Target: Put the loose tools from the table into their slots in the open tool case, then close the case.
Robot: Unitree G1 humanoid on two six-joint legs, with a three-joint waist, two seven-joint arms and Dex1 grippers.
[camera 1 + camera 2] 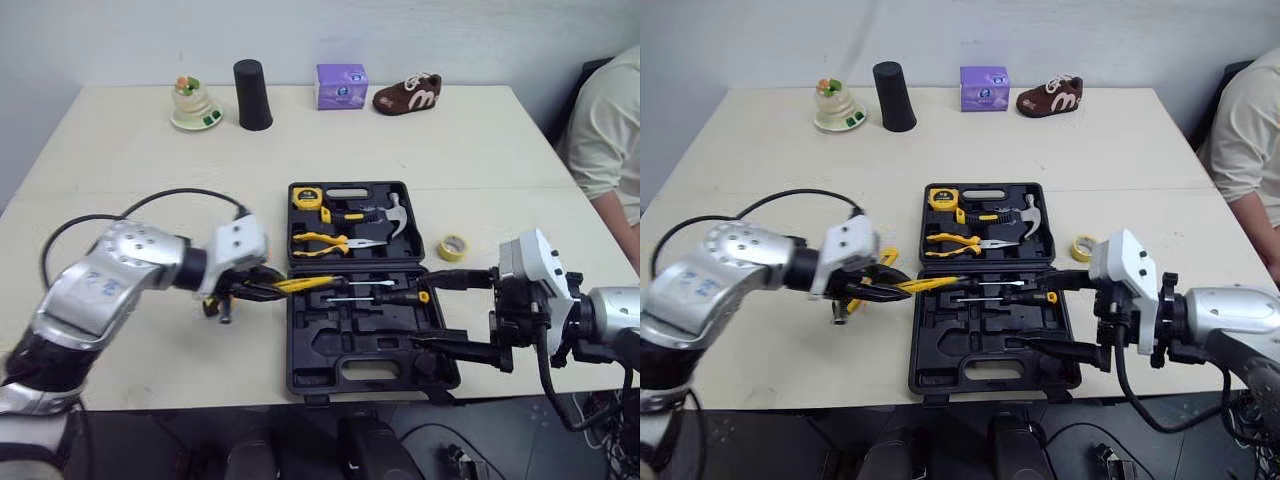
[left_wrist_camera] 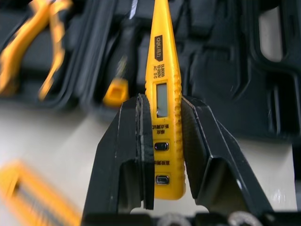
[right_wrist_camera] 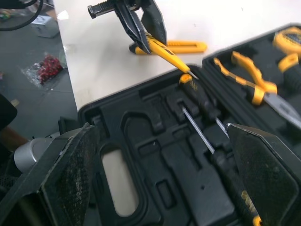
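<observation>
The black tool case [image 1: 305,372] lies open in the middle of the table. Its far half holds a tape measure [image 1: 306,197], a hammer [image 1: 392,214] and yellow-handled pliers [image 1: 325,242]. Two screwdrivers [image 1: 378,296] lie in the near half. My left gripper [image 1: 268,286] is shut on a yellow tester pen [image 2: 162,94] at the case's left edge, and the pen's tip [image 1: 325,281] reaches over the near half. On the table under that gripper lies a yellow utility knife [image 3: 184,46]. My right gripper [image 1: 426,311] stands open over the near half's right side, nothing between its fingers.
A yellow tape roll [image 1: 453,247] lies just right of the case. Along the far edge stand a dessert-shaped toy [image 1: 194,104], a black cup [image 1: 252,95], a purple box [image 1: 342,86] and a brown shoe [image 1: 408,95]. A person's sleeve [image 1: 606,130] shows at the right.
</observation>
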